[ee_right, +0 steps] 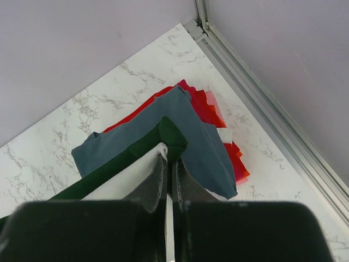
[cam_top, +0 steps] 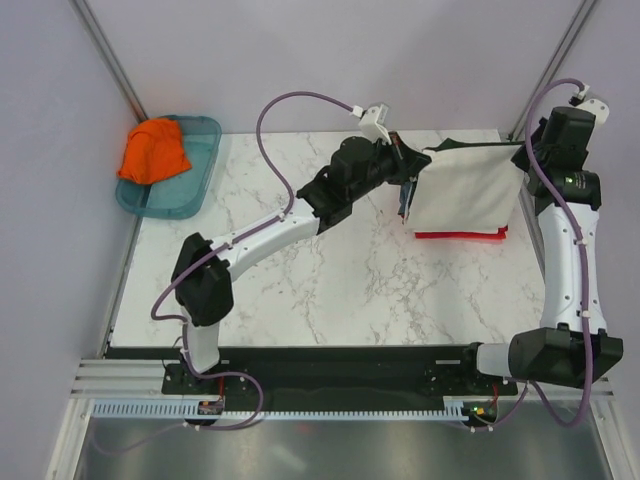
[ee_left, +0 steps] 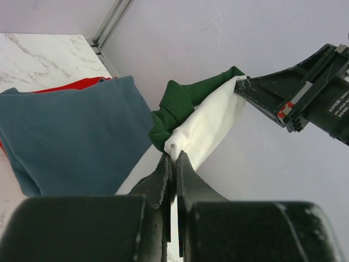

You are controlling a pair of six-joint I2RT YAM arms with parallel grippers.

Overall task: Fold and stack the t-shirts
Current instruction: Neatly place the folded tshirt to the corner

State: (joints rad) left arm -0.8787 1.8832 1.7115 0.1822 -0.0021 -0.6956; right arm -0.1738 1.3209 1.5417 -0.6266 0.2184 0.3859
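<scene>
The top camera looks down on the whole table [cam_top: 330,290] from behind the bases [cam_top: 205,380]. Each wrist camera sits close, facing along its fingers [ee_left: 159,180]; both share the slate-blue shirt [ee_right: 196,131].

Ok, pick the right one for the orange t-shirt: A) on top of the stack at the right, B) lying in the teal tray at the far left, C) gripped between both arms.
B: the orange t-shirt lies bunched in the teal tray, and the shirt held up at the right is the cream t-shirt.
</scene>
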